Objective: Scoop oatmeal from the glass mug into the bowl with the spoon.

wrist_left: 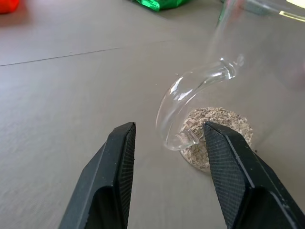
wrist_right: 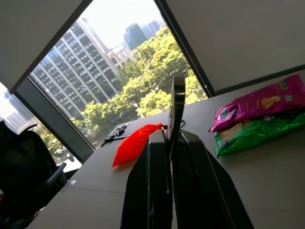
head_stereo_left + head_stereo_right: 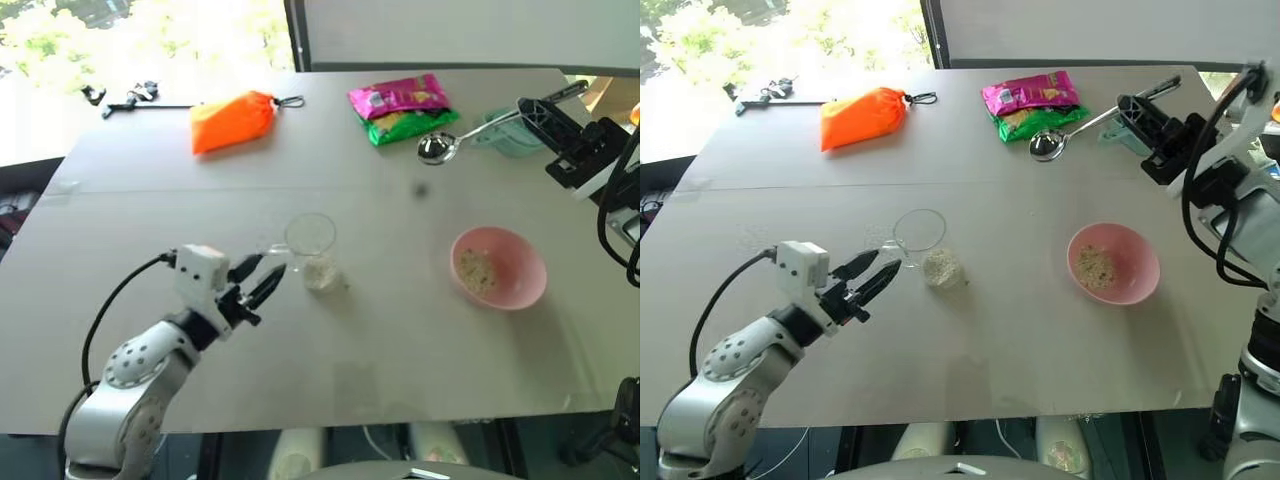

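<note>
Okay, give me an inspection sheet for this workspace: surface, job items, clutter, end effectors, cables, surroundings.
Surface: grey table, one seam line across.
Job's things: glass mug upright with oatmeal at its bottom; pink bowl holds some oatmeal; spoon raised, empty.
Clutter: orange pouch, pink and green snack packets, teal scoop, black clip.
End effectors: left end effector open beside the mug handle; right end effector shut on spoon.
Cables: black cable on left arm.
Surroundings: window, trees, buildings.

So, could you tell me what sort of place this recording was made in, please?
Probably an upper-floor office or lab in a city: a plain grey table stands by a large window, with high-rise buildings and treetops outside.
</note>
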Robot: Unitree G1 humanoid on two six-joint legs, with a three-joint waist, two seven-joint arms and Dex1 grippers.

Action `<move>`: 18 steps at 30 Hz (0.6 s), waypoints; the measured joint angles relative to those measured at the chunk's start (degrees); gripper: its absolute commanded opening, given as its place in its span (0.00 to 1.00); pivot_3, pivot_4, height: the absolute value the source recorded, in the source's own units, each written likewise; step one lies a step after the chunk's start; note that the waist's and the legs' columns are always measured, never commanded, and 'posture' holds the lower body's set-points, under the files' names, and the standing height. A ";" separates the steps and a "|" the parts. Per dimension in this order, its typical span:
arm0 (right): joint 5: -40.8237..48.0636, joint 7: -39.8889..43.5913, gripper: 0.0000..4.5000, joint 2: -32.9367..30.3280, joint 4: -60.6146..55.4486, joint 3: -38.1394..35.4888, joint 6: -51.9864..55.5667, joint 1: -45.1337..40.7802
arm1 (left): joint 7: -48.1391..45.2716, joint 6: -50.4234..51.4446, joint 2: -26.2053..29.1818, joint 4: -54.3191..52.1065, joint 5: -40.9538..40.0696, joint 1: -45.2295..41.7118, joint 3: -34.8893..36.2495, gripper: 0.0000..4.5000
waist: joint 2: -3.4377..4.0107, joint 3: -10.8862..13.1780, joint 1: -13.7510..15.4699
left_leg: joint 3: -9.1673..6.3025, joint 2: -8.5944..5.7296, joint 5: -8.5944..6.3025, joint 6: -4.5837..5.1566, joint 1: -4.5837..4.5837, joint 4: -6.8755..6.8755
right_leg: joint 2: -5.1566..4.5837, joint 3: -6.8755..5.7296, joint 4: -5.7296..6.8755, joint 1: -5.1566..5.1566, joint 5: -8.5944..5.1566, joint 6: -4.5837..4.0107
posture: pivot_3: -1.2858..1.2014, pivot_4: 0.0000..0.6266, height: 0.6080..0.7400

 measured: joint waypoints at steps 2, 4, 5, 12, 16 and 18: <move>0.17 -0.36 0.00 0.00 -0.04 -0.01 -0.04 0.17 | 0.21 -0.91 -0.50 1.85 1.15 -1.42 -0.75 0.51 | 0.00 0.00 0.00 | 0.03 0.00 0.00 0.00 0.00 -0.01 | 0.00 0.03 0.01 -0.02 0.00 0.00 | 0.52 0.24 1.00; 0.20 -0.59 0.00 -0.02 -0.26 -0.03 -0.06 0.24 | 0.53 -1.67 -0.69 3.43 2.27 -2.64 -1.02 0.51 | 0.00 0.00 0.01 | 0.03 0.00 0.00 0.00 0.00 0.00 | 0.00 0.03 0.01 -0.03 0.00 0.00 | 0.52 0.24 1.00; 0.21 -0.63 0.00 -0.09 -0.42 -0.04 -0.07 0.33 | 0.60 -2.02 -0.75 3.83 2.55 -2.89 -1.28 0.51 | 0.00 0.00 0.01 | 0.03 0.00 0.00 0.00 0.00 -0.01 | 0.00 0.04 0.01 -0.03 0.00 0.00 | 0.52 0.24 1.00; 0.19 -0.63 0.00 -0.32 -0.68 -0.05 -0.11 0.60 | 3.17 -3.43 -4.14 5.21 5.57 -4.21 -3.87 0.19 | 0.00 0.00 0.04 | 0.04 0.00 0.00 0.00 -0.01 -0.01 | -0.01 0.04 0.01 -0.03 0.00 0.00 | 0.52 0.24 1.00; 0.10 0.04 0.00 -0.36 -0.68 -0.06 -0.14 0.66 | 4.41 -4.65 -6.61 3.62 5.82 -5.15 -6.13 0.01 | -0.01 -0.02 0.08 | 0.04 0.00 0.00 0.00 0.00 -0.01 | -0.01 0.04 0.00 -0.03 0.00 0.00 | 0.52 0.24 1.00; -0.03 0.28 0.00 -0.53 -0.64 -0.06 -0.14 0.69 | 5.34 -4.81 -7.16 3.75 6.36 -4.56 -6.55 0.01 | 0.00 -0.02 -0.02 | 0.06 0.01 0.00 0.00 0.00 -0.02 | 0.00 0.07 0.01 -0.03 0.00 0.00 | 0.52 0.24 1.00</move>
